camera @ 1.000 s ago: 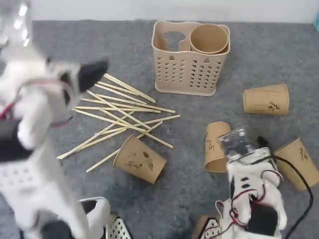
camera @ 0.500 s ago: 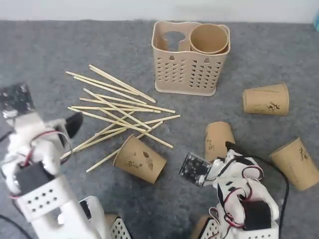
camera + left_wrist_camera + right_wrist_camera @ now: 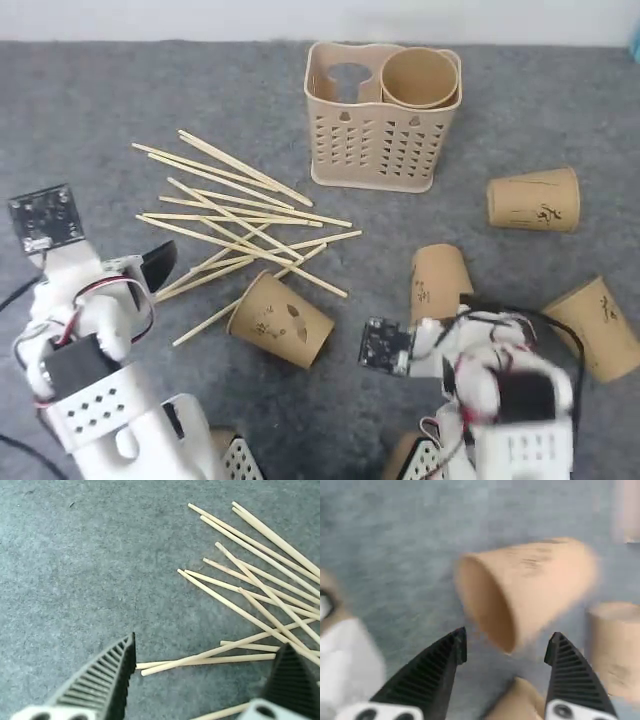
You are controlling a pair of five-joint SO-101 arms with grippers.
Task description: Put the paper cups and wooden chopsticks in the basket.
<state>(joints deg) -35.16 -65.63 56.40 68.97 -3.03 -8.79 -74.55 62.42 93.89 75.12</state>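
The wooden chopsticks (image 3: 240, 225) lie scattered on the grey carpet, left of the beige basket (image 3: 345, 150). One paper cup (image 3: 420, 75) stands inside the basket. My left gripper (image 3: 160, 264) hangs low at the pile's near left end. In the left wrist view the left gripper (image 3: 205, 680) is open, with chopsticks (image 3: 210, 656) lying on the carpet between its fingers. My right gripper (image 3: 506, 655) is open just in front of the mouth of a paper cup (image 3: 530, 585) lying on its side. That is most likely the middle cup (image 3: 438, 278).
Three more cups lie on their sides: one (image 3: 280, 320) below the chopsticks, one (image 3: 533, 200) right of the basket, one (image 3: 598, 328) at the far right. Both arm bases stand at the near edge. Bare carpet stretches at the far left.
My left arm has swung down from a raised pose to above the carpet by the chopsticks. My right arm has dropped and turned its wrist near the middle cup.
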